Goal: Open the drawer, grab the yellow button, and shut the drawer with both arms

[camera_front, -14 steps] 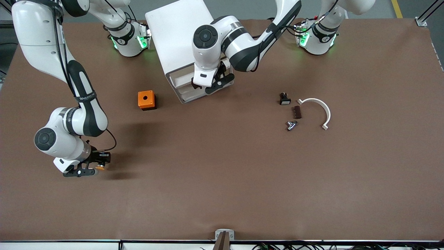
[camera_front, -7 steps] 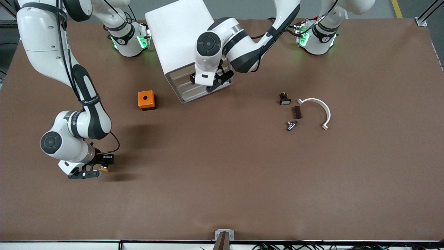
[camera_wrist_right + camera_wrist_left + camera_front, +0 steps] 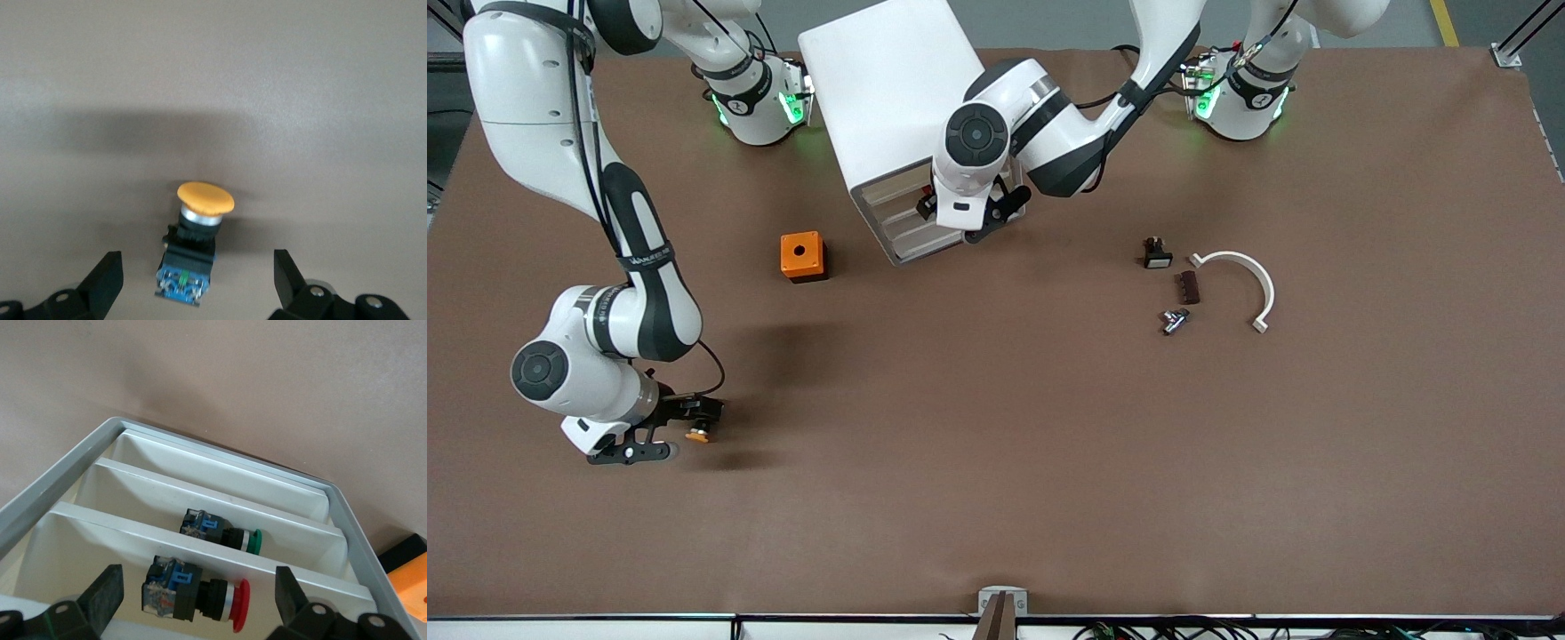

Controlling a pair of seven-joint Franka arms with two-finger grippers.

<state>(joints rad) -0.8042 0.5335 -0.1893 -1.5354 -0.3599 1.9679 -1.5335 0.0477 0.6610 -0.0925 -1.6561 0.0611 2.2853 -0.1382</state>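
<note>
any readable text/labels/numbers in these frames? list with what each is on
Right arm, black forearm section: white lettering, too small to read.
Both arm bases: a small dark mark on the collar, too blurred to read.
Button, drawer, orange cube, small parts on the table: no text visible.
Nothing else legible.

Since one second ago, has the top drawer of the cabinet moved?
No. The top drawer is still pulled out of the white cabinet. The left pincer is at the cabinet's front.
</note>
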